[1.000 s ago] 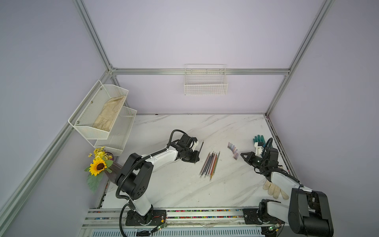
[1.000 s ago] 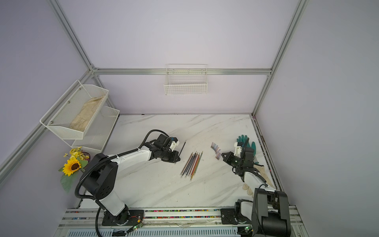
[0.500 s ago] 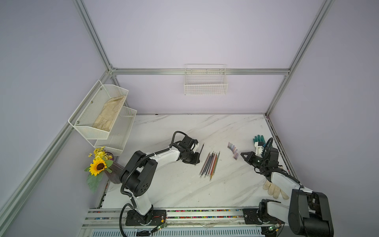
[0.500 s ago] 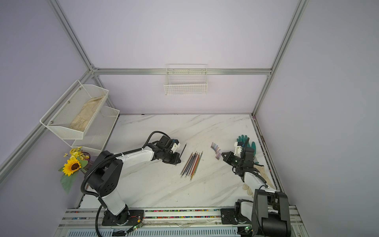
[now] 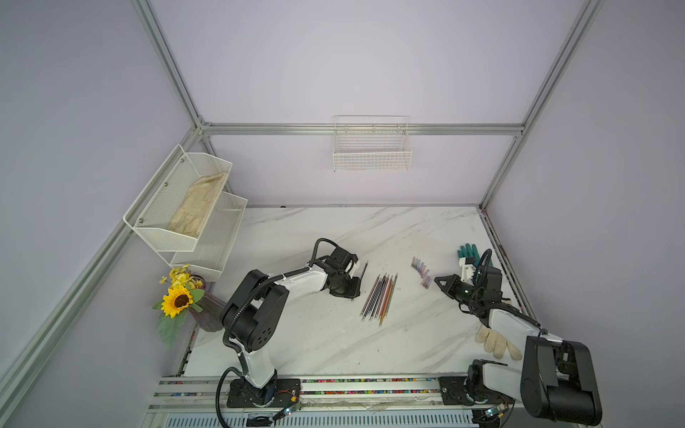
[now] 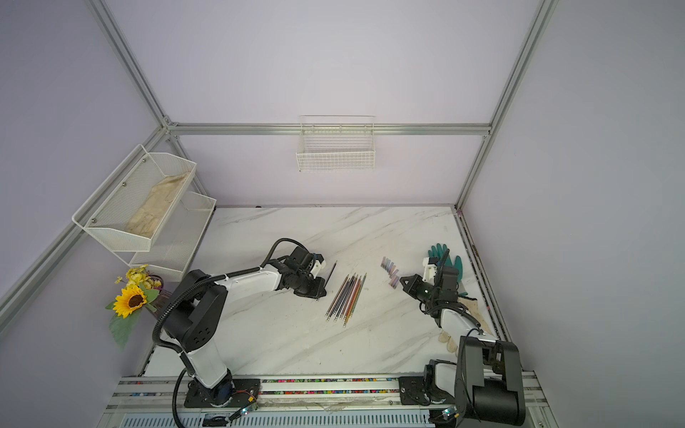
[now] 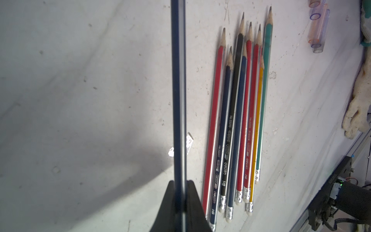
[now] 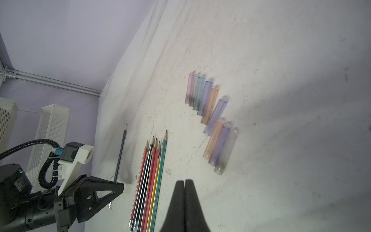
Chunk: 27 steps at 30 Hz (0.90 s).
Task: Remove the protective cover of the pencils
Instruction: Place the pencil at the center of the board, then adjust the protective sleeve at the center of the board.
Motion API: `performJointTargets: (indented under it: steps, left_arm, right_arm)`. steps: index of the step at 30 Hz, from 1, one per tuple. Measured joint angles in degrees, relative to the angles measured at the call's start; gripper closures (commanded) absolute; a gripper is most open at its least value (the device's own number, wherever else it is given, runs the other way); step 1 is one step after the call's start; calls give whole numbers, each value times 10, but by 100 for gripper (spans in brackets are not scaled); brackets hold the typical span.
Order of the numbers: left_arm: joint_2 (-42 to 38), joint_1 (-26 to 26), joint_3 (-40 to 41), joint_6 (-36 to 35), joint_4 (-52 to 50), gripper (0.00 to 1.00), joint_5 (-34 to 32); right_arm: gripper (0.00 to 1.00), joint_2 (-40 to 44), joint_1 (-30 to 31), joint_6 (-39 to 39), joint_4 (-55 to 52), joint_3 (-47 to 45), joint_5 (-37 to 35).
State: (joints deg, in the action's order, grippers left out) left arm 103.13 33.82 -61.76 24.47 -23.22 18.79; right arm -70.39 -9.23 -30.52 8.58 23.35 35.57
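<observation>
Several bare pencils [image 5: 379, 296] [image 6: 346, 296] lie side by side mid-table, points toward the back wall; they also show in the wrist views [image 7: 239, 120] [image 8: 150, 180]. Just left of them, my left gripper [image 5: 354, 292] [image 6: 321, 291] [image 7: 179, 183] is shut on a dark blue pencil [image 7: 178, 90] [image 8: 120, 152] near its eraser end. That pencil's sharpened tip is bare. Several clear tinted protective covers [image 5: 420, 270] [image 6: 391, 272] [image 8: 212, 120] lie in a row to the right of the pencils. My right gripper [image 5: 437, 278] [image 6: 402, 278] [image 8: 185, 180] is shut and empty, just right of the covers.
A green glove [image 5: 467, 252] and a white glove [image 5: 496, 342] lie by the table's right edge, near my right arm. A vase of sunflowers [image 5: 181, 300] and a white mesh shelf [image 5: 185, 207] stand at the left. A wire basket [image 5: 371, 148] hangs on the back wall.
My left gripper has moved down slightly with the dark blue pencil still in it. The right arm has not moved.
</observation>
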Motion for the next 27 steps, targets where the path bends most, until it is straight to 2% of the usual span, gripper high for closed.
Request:
performJointTargets:
  steps: [13,19,23,27]
  left_arm:
    - [16,0,0,0,-5,86,-12]
    - [11,0,0,0,-9,81,-14]
    - [-19,0,0,0,-29,81,-17]
    - [-80,0,-1,-5,-54,79,-20]
  right_arm:
    - [100,0,0,0,0,0,-1]
    - [100,1,0,0,0,0,-1]
    - [100,16,3,0,0,0,-1]
    - [100,66,27,1,0,0,-14]
